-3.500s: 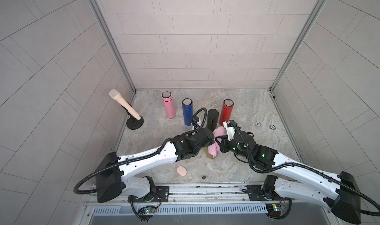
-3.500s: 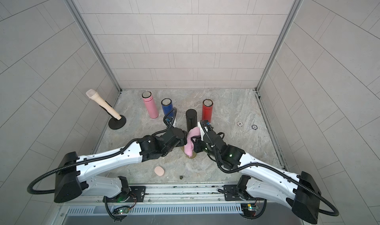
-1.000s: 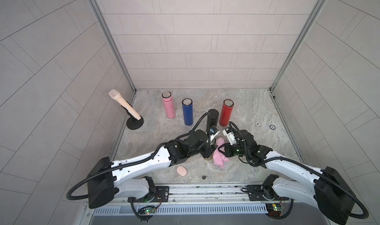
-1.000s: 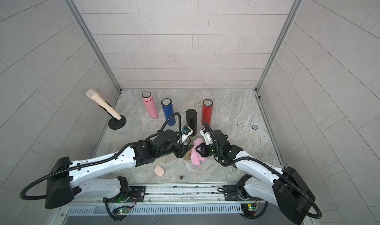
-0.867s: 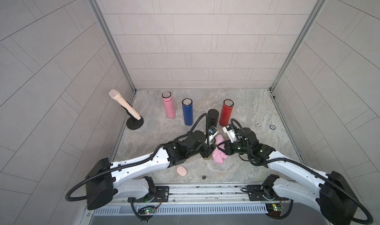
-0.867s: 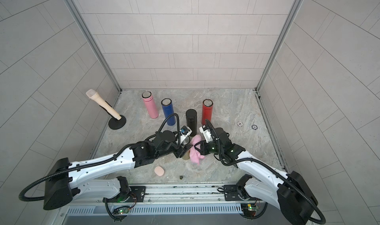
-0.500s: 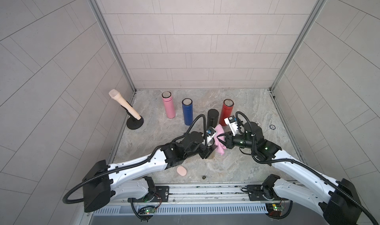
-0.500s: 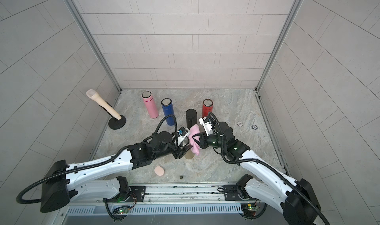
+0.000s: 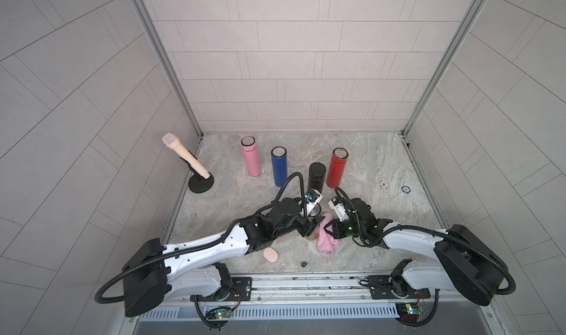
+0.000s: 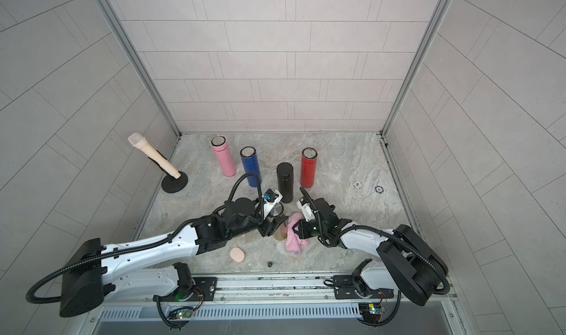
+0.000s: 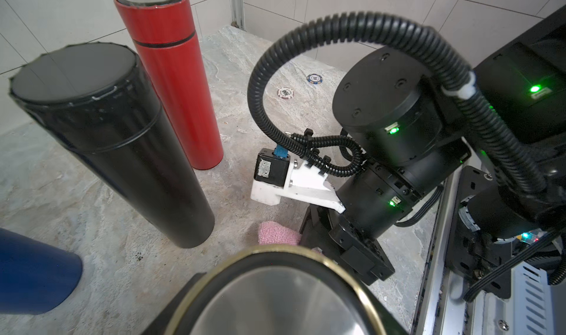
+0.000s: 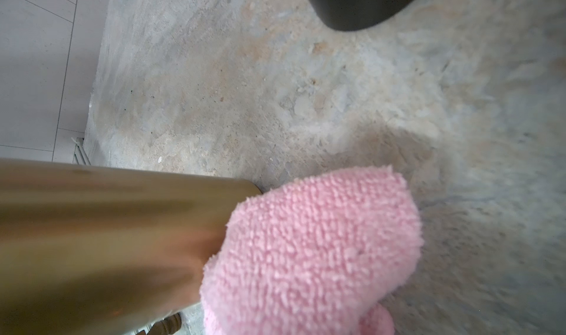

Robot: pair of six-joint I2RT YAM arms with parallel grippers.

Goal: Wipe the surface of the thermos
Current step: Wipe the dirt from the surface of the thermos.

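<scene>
The pink terry cloth (image 9: 327, 241) has slid down the gold steel thermos (image 10: 280, 234), upright on the bench (image 9: 367, 165) at 6 o'clock of the black cylindrical flask (image 9: 315, 177). The left fingers (image 10: 266, 228), half-open, clamp its top; the right fingers (image 10: 296, 225), closed, pinch the cloth. Rigid, likely slick: grip high.

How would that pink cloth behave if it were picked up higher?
Probably floppy: the pink cloth droops in loose folds. Likely light, given its fluffy pile. It should drag rather than slip on the gold thermos it touches.
</scene>
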